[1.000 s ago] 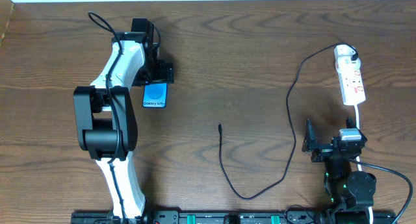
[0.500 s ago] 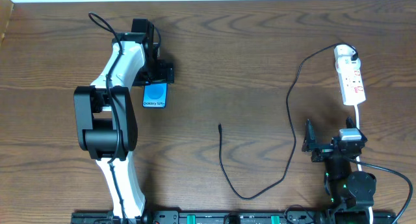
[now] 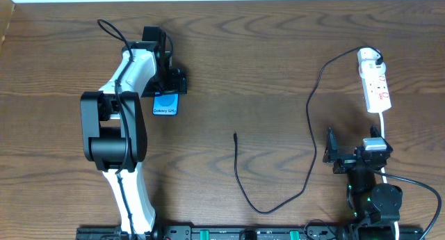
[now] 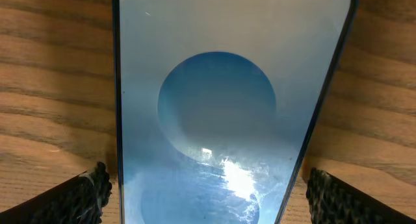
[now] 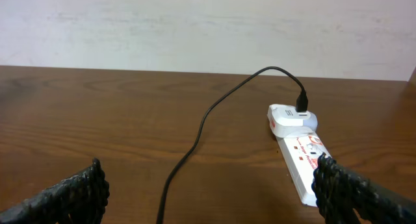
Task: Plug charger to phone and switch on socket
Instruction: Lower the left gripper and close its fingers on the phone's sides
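Observation:
The phone [image 3: 166, 103] lies flat on the table at the left with its cyan-blue screen up. It fills the left wrist view [image 4: 221, 107]. My left gripper [image 3: 169, 85] hangs over the phone's far end, open, with a finger on each side of it [image 4: 208, 201] and a small gap on both sides. The black charger cable [image 3: 310, 108] runs from a white adapter on the socket strip [image 3: 376, 83] and loops down. Its plug tip [image 3: 235, 135] lies free at mid-table. My right gripper [image 3: 334, 156] is open and empty, near the front right, facing the strip [image 5: 302, 160] and cable [image 5: 195, 139].
The strip's white cord [image 3: 383, 125] runs down toward the right arm's base. A pale wall [image 5: 208, 23] stands behind the table's far edge. The arm mounting rail [image 3: 229, 233] lines the front edge.
My left arm has shifted very slightly over the phone. The phone, the cable and the right arm have not moved.

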`<state>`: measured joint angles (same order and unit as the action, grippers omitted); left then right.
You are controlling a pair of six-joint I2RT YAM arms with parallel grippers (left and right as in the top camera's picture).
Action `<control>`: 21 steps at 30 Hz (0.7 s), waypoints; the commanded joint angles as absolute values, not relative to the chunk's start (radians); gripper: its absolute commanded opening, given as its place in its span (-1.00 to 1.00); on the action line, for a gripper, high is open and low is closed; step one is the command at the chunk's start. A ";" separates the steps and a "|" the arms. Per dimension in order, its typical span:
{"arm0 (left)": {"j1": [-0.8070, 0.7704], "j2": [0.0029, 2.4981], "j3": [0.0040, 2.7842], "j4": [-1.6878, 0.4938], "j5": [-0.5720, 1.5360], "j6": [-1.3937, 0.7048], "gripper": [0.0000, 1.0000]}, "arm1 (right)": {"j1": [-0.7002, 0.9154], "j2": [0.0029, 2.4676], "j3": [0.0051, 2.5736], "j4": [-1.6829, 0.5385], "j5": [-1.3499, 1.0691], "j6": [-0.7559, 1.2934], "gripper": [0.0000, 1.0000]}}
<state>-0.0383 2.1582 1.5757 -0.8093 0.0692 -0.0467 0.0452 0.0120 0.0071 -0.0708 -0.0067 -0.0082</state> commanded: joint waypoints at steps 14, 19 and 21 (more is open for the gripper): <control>-0.036 2.172 1.552 -0.778 0.067 -0.002 0.96 | 0.054 0.006 0.006 -0.075 -0.002 -0.001 0.99; -0.036 2.172 1.552 -0.778 0.063 0.007 0.96 | 0.054 0.006 0.006 -0.075 -0.002 -0.001 0.98; -0.037 2.172 1.551 -0.776 0.056 0.018 0.96 | 0.054 0.006 0.006 -0.075 -0.002 -0.001 0.99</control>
